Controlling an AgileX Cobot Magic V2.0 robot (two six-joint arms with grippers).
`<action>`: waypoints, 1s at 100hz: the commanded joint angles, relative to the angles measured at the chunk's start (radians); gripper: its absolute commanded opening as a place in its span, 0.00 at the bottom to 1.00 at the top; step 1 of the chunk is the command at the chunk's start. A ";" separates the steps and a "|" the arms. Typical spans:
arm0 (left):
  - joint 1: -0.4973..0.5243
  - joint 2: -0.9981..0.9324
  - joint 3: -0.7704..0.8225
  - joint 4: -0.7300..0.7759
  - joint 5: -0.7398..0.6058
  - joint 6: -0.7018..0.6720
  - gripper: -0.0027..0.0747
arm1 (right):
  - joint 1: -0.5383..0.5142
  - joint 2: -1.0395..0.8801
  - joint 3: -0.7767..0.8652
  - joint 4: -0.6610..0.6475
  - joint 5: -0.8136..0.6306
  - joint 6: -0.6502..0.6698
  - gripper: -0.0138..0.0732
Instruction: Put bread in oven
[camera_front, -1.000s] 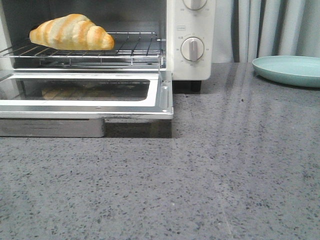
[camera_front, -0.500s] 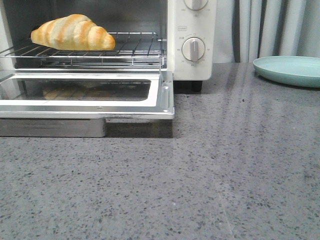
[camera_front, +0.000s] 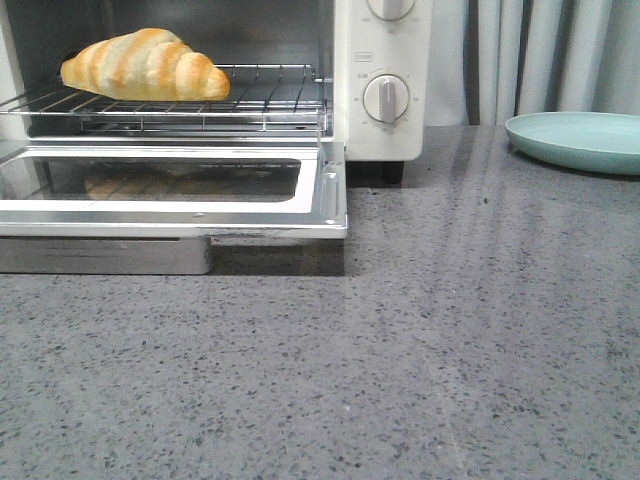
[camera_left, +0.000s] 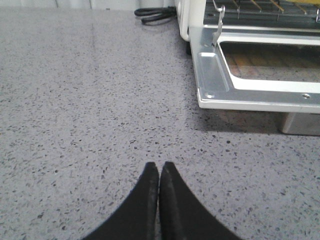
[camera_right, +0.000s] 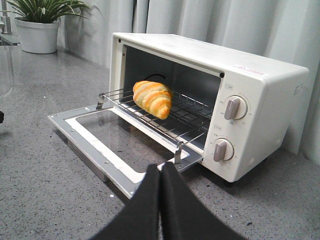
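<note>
Bread (camera_front: 145, 65): one roll, golden-orange with pale stripes, lying on wire rack (camera_front: 270, 95) inside oven (camera_front: 385, 130), upper left of front view. Roll free of both grippers, resting toward left part of rack; faint reflection of it noted in glass of door (camera_front: 330, 195).

Oven: one unit, cream-white, door (camera_right: 100, 145) folded down flat and open toward camera. Two round dial knobs counted on control panel in right wrist view, upper (camera_right: 234, 108) and lower (camera_right: 222, 149). One black foot seen under panel corner in front view.

Left gripper (camera_left: 159, 170): lower centre of its wrist view, jaws pressed together, nothing between them, low over speckled grey countertop (camera_left: 90, 100). Corner of open door upper right of that view; one black cable (camera_left: 155, 14) along top edge.

Right gripper (camera_right: 160, 172): lower centre of its wrist view, jaws closed tip to tip, empty, in front of door's near corner.

Other items: one pale teal plate (camera_front: 575, 140), right edge of front view, well apart from oven; one potted plant (camera_right: 42, 22), upper left of right wrist view. Neither arm visible in front view.
</note>
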 joint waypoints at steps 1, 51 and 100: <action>0.001 -0.029 0.028 -0.013 -0.076 -0.009 0.01 | -0.003 0.007 -0.023 -0.016 -0.080 -0.007 0.08; 0.001 -0.029 0.026 -0.013 -0.076 -0.009 0.01 | -0.003 0.007 -0.023 -0.016 -0.080 -0.007 0.08; 0.001 -0.029 0.026 -0.013 -0.076 -0.009 0.01 | -0.434 -0.001 0.355 0.081 -0.435 -0.006 0.08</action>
